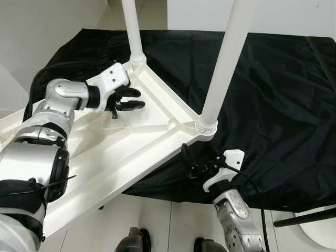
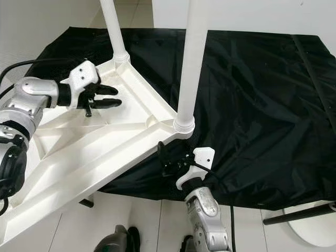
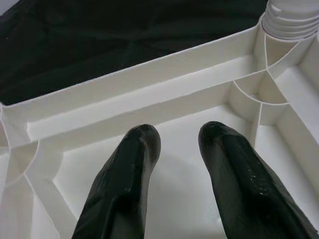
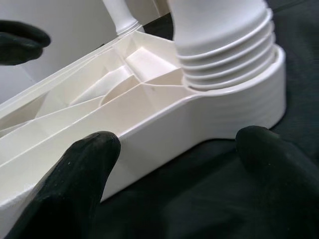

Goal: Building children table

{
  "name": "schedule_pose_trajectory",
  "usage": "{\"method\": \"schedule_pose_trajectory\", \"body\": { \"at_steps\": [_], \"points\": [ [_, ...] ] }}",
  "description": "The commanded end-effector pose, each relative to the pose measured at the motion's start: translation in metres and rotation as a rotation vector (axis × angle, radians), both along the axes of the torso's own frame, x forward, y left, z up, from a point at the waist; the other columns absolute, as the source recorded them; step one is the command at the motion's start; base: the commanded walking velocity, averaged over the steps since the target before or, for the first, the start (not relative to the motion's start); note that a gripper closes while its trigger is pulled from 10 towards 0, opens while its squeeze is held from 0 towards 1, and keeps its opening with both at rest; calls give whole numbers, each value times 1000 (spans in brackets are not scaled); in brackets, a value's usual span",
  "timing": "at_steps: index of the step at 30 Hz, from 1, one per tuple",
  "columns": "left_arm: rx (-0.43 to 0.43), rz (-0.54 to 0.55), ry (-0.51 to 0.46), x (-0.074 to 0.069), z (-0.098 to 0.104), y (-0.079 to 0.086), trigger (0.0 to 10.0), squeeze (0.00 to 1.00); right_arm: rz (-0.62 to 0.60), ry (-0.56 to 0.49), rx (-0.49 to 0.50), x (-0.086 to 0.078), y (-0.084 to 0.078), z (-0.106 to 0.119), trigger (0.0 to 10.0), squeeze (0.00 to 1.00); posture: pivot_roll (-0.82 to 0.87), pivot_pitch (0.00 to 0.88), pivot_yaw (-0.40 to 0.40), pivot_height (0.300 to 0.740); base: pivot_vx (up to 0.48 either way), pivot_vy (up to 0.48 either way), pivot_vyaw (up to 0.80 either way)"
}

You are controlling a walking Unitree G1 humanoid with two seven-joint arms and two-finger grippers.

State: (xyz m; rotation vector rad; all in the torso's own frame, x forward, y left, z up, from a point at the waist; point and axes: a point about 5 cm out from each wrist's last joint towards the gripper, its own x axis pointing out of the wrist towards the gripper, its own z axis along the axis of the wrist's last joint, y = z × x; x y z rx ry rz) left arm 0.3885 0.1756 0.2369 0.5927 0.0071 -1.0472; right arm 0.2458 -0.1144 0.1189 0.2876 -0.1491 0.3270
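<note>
Upside-down and nearest the camera, the white children's table top [image 1: 121, 152] lies partly on a black cloth [image 1: 273, 105] that covers the surface under it, its ribbed underside facing up. Two white legs stand upright in its corner sockets: a near leg [image 1: 223, 63] and a far leg [image 1: 134, 31]. Over the ribbed underside by the far leg, the left end effector [image 1: 134, 99] hovers, fingers slightly apart. Just below the near corner, the right end effector [image 1: 190, 160] has its fingers spread wide.
</note>
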Motion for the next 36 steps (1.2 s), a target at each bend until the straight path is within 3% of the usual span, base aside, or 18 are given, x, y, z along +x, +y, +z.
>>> {"method": "schedule_pose_trajectory", "body": {
  "at_steps": [1,6,9,12,17,21,24,27,34,36],
  "points": [
    [-41,85,-14,0,-4,11,10000,0,-4,1,-2,-2,-2,-1,10000,0,52,151,95,740,0,0,0],
    [-148,204,29,1,-11,23,10000,0,-32,-4,-8,-2,-5,0,10000,0,58,146,90,740,0,0,0],
    [-164,222,34,1,-12,24,10000,0,-36,-4,-8,-2,-6,0,10000,0,58,146,90,740,0,0,0],
    [-248,333,57,1,-18,32,10000,0,-62,-10,-6,-3,-9,1,10000,0,56,142,92,740,0,0,0],
    [-224,367,68,-4,-24,38,10000,0,-78,-11,-6,-2,-12,2,10000,0,47,138,95,740,0,0,0],
    [-220,412,90,-18,-33,49,10000,0,-85,-8,-7,-3,-15,1,10000,0,43,131,96,740,0,0,0],
    [-209,422,97,-22,-36,51,10000,0,-87,-7,-7,-4,-15,0,10000,0,43,131,96,740,0,0,0],
    [-197,425,112,-39,-45,55,10000,0,-94,-5,-9,-5,-17,0,10000,0,42,129,90,740,0,0,0],
    [-202,448,165,-57,-54,62,10000,0,-94,-3,-12,-4,-19,0,10000,0,53,134,75,740,0,0,0],
    [-162,447,199,-73,-59,65,10000,0,-80,-1,-13,-1,-18,0,10000,0,64,139,66,740,0,0,0]
  ]
}}
